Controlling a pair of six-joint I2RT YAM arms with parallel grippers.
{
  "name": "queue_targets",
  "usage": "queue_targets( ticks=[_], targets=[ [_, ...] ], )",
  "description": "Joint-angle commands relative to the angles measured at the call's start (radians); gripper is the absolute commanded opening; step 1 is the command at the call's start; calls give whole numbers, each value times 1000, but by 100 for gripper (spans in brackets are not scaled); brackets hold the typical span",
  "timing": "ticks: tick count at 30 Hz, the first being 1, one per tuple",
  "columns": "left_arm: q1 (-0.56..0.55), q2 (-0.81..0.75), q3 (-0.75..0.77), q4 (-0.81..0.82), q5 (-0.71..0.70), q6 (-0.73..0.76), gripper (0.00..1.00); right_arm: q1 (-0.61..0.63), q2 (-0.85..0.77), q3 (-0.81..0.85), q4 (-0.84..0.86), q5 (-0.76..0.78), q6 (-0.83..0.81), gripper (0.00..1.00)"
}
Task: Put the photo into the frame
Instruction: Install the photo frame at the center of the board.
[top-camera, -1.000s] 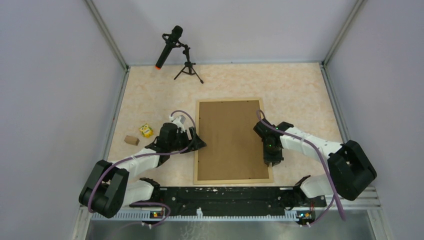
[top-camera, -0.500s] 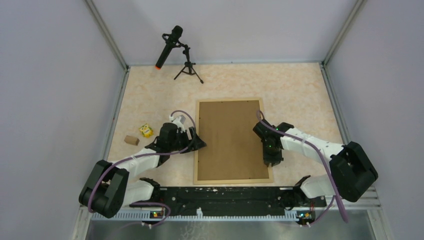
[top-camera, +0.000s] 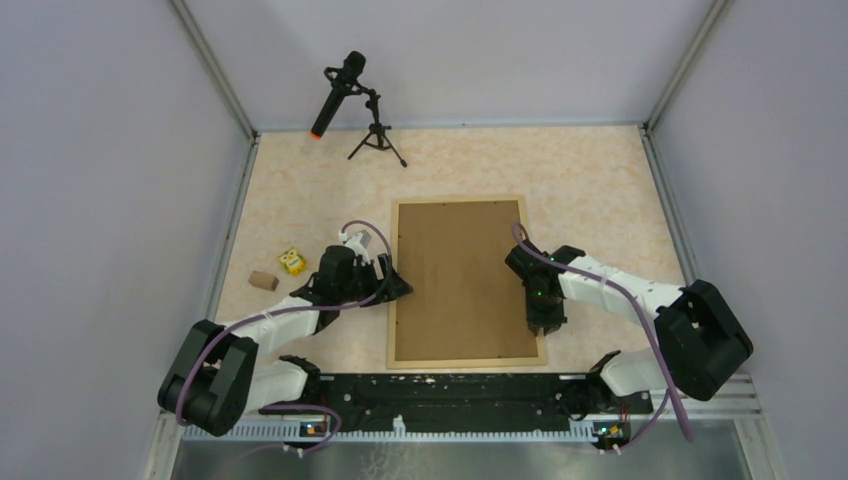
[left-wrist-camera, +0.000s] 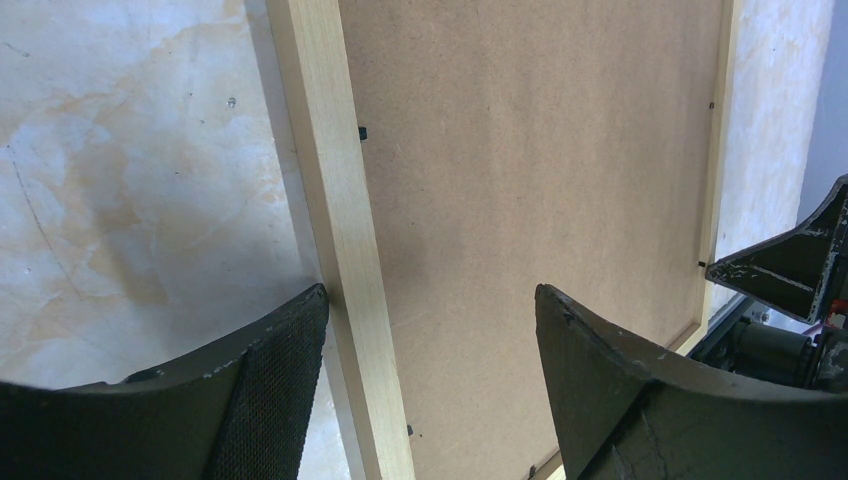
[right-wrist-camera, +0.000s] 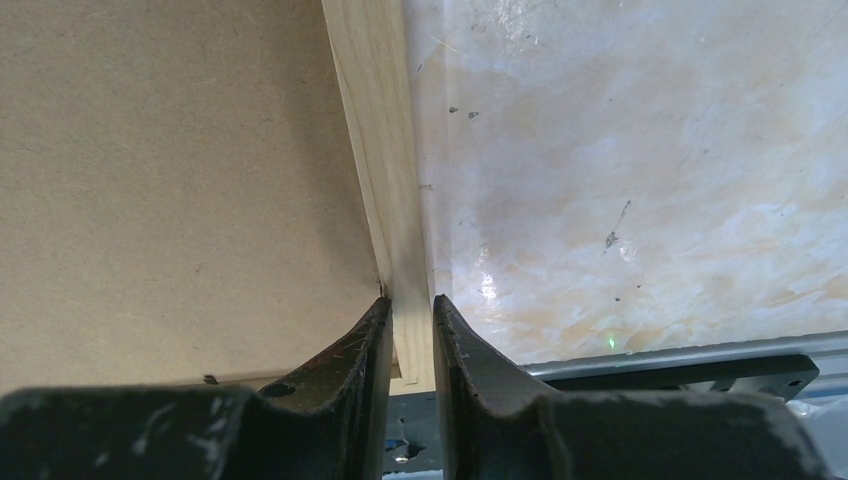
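The frame (top-camera: 465, 361) lies flat on the table with the brown backing board (top-camera: 460, 280) filling it. The photo is hidden. My left gripper (top-camera: 398, 280) is open at the frame's left side. In the left wrist view it (left-wrist-camera: 430, 295) straddles the left rail (left-wrist-camera: 330, 180), one finger on the table side, one over the board (left-wrist-camera: 530, 160). My right gripper (top-camera: 541, 322) sits on the right rail near the front corner. In the right wrist view it (right-wrist-camera: 410, 300) is shut on that rail (right-wrist-camera: 375, 120), beside the board (right-wrist-camera: 170, 150).
A microphone (top-camera: 338, 92) on a small tripod (top-camera: 377, 140) stands at the back left. A small yellow object (top-camera: 292, 261) and a brown block (top-camera: 263, 281) lie left of the left arm. Grey walls enclose the table; the arms' black base bar (top-camera: 450, 390) runs along the near edge.
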Motion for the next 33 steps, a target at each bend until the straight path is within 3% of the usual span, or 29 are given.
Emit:
queue_targets(
  ticks=[1, 12, 23, 33],
  targets=[
    [5, -8, -24, -22, 3, 11, 80, 10, 10, -6, -1, 40, 14, 21],
    [6, -8, -24, -24, 6, 13, 80, 10, 112, 25, 34, 87, 10, 22],
    [8, -5, -23, -25, 9, 13, 80, -63, 232, 38, 147, -55, -102, 23],
    [8, -2, -21, -25, 10, 15, 81, -77, 505, 188, 255, -45, -221, 25]
  ],
)
